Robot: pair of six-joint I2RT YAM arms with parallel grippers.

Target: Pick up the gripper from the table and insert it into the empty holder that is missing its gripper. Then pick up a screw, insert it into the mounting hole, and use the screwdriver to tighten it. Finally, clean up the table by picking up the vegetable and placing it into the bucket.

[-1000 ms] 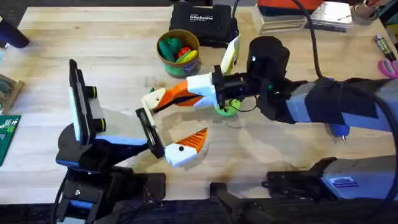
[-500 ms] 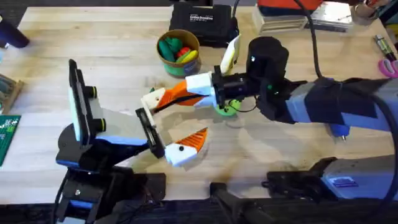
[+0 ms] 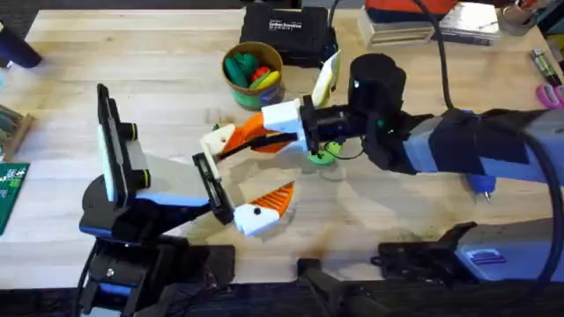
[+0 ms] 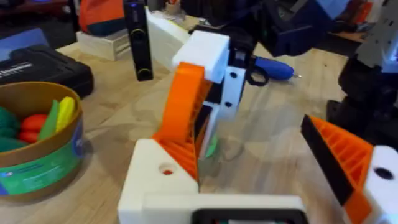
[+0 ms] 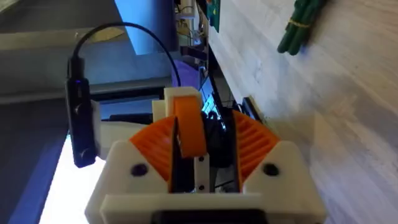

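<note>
My right gripper (image 3: 269, 132) (image 5: 199, 155) is shut on the loose orange-and-white gripper (image 3: 231, 137) (image 4: 183, 118) (image 5: 189, 124). The piece's white base sits at the empty holder (image 3: 208, 167) on the left arm. The left gripper (image 3: 242, 176) (image 4: 261, 180) stands open, its own orange finger (image 3: 267, 204) (image 4: 345, 162) well apart from the piece. The bucket (image 3: 253, 72) (image 4: 37, 149) with toy produce stands behind. The blue screwdriver (image 3: 480, 185) (image 4: 273, 67) lies under the right arm. The dark green vegetable (image 5: 301, 25) lies on the table (image 3: 132, 62). No screw is in view.
A lime-green disc (image 3: 322, 155) lies under the right wrist. A black case (image 3: 286, 31) sits at the back, pink scissors (image 3: 551, 92) at the far right, and a green circuit board (image 3: 11, 189) at the left edge.
The right arm has edged very slightly left with the gripper piece; nothing else has moved.
</note>
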